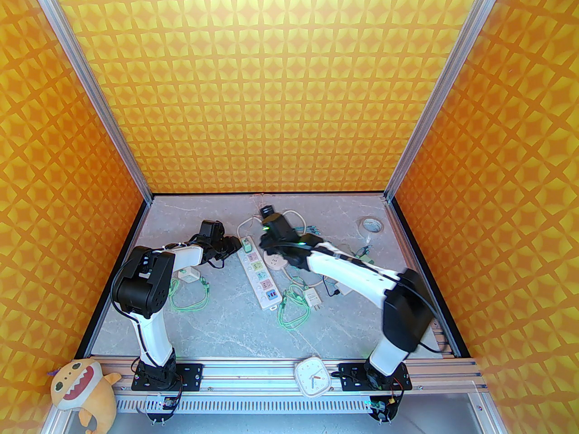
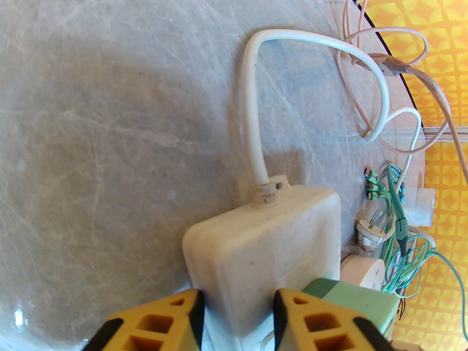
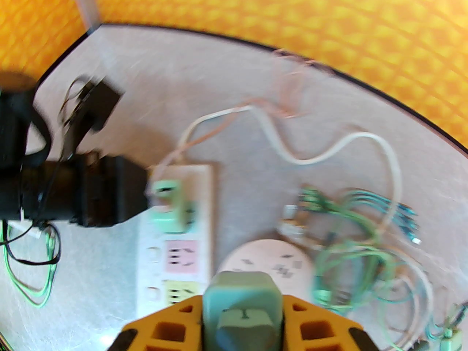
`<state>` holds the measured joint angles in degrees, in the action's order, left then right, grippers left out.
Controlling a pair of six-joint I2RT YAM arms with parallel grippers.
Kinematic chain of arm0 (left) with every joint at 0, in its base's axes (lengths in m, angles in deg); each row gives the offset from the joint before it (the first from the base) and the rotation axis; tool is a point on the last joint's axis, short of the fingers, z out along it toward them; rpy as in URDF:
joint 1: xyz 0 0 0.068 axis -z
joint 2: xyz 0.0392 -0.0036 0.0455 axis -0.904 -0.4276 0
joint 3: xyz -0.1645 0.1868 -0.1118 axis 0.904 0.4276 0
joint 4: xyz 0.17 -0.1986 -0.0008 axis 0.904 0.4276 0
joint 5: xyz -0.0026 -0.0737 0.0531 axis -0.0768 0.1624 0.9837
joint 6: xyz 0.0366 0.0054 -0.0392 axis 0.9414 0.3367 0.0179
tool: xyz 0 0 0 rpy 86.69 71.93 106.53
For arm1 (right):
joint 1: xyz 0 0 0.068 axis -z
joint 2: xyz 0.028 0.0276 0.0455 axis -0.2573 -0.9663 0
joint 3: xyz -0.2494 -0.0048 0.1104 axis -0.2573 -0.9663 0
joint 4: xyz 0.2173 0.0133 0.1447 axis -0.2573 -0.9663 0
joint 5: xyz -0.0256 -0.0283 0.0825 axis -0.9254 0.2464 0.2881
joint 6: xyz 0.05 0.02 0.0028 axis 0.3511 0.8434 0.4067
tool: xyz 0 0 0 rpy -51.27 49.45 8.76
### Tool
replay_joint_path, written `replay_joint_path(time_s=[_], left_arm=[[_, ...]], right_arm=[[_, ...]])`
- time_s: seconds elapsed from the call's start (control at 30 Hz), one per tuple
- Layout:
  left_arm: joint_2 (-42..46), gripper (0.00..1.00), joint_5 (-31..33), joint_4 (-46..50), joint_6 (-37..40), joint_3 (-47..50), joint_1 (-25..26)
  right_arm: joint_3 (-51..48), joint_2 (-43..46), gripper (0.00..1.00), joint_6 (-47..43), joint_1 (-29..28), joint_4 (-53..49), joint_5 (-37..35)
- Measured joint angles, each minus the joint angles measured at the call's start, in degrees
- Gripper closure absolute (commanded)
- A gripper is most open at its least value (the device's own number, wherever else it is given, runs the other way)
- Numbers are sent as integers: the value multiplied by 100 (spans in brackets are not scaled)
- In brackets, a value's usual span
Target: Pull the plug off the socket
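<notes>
Indoors, marble table (image 1: 226,323), orange walls (image 1: 271,84), left gripper (image 2: 237,302) clamps strip (image 1: 261,283), right gripper (image 3: 243,300) grips plug (image 3: 239,282).

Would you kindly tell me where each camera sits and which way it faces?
Top external: above and behind the bases, looking down at the table; left arm and right arm show.
Left wrist: on the left gripper, looking down at the cable end of the power strip; its yellow fingers show.
Right wrist: on the right gripper, facing the far wall; its fingers clamp a plug.
Shared: both wrist views see the green adapter on the power strip.
</notes>
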<state>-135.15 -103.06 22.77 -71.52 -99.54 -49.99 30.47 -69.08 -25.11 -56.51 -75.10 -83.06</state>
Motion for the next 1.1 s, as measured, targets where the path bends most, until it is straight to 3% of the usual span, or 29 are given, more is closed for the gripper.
replay_joint_path(time_s=[0.2, 0.5, 0.93, 1.1], left_arm=[[0, 63, 2, 0, 0, 0, 0], [0, 63, 2, 2, 2, 0, 0], [0, 63, 0, 4, 4, 0, 0], [0, 63, 2, 4, 20, 0, 0]], right_arm=[[-610, 979, 80, 201, 678, 50, -153], [-1661, 2017, 76, 782, 2610, 149, -118], [-2570, 1648, 74, 1390, 4736, 278, 444], [-2660, 1427, 71, 1552, 5257, 284, 662]])
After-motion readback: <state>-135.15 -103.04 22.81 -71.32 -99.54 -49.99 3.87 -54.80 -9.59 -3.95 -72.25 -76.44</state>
